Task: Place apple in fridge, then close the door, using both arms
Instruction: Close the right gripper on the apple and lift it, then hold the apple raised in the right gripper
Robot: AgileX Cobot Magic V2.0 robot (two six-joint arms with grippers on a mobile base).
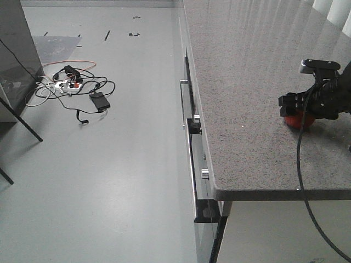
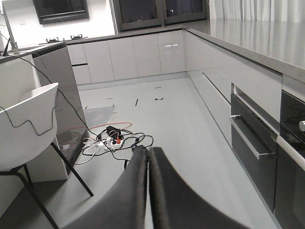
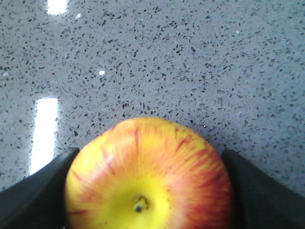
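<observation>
The apple [image 1: 299, 121], red with yellow-orange streaks, rests on the speckled grey countertop [image 1: 247, 82] near its right side. My right gripper [image 1: 299, 112] stands over it. In the right wrist view the apple [image 3: 147, 176] fills the gap of the right gripper [image 3: 150, 154], and both black fingers [image 3: 38, 195] press against its sides. My left gripper [image 2: 148, 149] hangs over the floor, shut with nothing between its fingers. The fridge and the door are out of view.
The counter's front edge [image 1: 219, 192] drops to drawers with a metal handle [image 1: 184, 104]. Tangled cables and a power strip [image 1: 71, 85] lie on the floor. A white chair [image 2: 28, 124] and a dark grey panel [image 2: 62, 95] stand on the left.
</observation>
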